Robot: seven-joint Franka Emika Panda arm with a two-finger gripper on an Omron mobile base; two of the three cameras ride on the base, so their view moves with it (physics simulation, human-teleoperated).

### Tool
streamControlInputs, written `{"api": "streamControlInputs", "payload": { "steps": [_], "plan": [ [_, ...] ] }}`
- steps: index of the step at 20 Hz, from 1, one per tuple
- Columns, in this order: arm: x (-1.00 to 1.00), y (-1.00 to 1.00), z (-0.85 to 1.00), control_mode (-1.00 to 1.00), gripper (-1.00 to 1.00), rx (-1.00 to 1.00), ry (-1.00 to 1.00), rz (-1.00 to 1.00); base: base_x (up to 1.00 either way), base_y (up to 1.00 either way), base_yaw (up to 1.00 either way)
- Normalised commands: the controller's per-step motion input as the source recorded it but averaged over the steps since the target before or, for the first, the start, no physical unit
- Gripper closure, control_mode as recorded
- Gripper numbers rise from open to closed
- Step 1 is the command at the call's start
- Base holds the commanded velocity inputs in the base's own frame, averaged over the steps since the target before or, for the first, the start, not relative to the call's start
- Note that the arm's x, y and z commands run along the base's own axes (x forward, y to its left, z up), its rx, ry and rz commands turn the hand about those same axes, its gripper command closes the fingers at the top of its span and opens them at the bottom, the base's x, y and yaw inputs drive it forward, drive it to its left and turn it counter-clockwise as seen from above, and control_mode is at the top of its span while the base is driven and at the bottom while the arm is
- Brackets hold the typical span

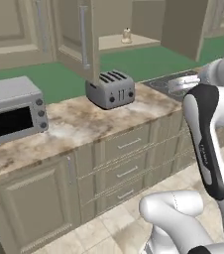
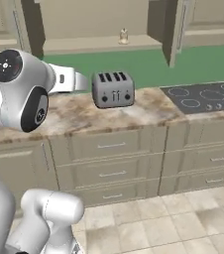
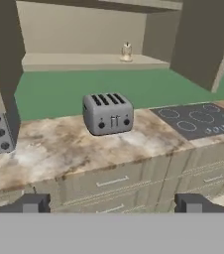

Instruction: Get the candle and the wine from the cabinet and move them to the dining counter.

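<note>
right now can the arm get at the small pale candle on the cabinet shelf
Probably yes: the beige cabinet doors stand open, and the small pale candle sits alone on the shelf, above and behind the grey metal toaster. The jaws are open.

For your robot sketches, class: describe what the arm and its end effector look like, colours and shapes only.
The arm has glossy white rounded links with black joint panels; a round grey cap with a bolt ring marks one joint. The end effector shows two small dark grey blocky fingertips.
</note>
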Motion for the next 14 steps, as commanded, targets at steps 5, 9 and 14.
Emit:
{"api": "streamControlInputs", "payload": {
  "steps": [5, 9, 14],
  "plan": [
    [0.00, 0.00, 0.00, 1.00, -1.00, 0.00, 0.00, 0.00, 0.93, -0.13, 0.69],
    [0.00, 0.00, 0.00, 1.00, -1.00, 0.00, 0.00, 0.00, 1.00, -0.43, 0.23],
    [0.00, 0.00, 0.00, 1.00, -1.00, 0.00, 0.00, 0.00, 0.66, -0.63, 0.01]
  ]
}}
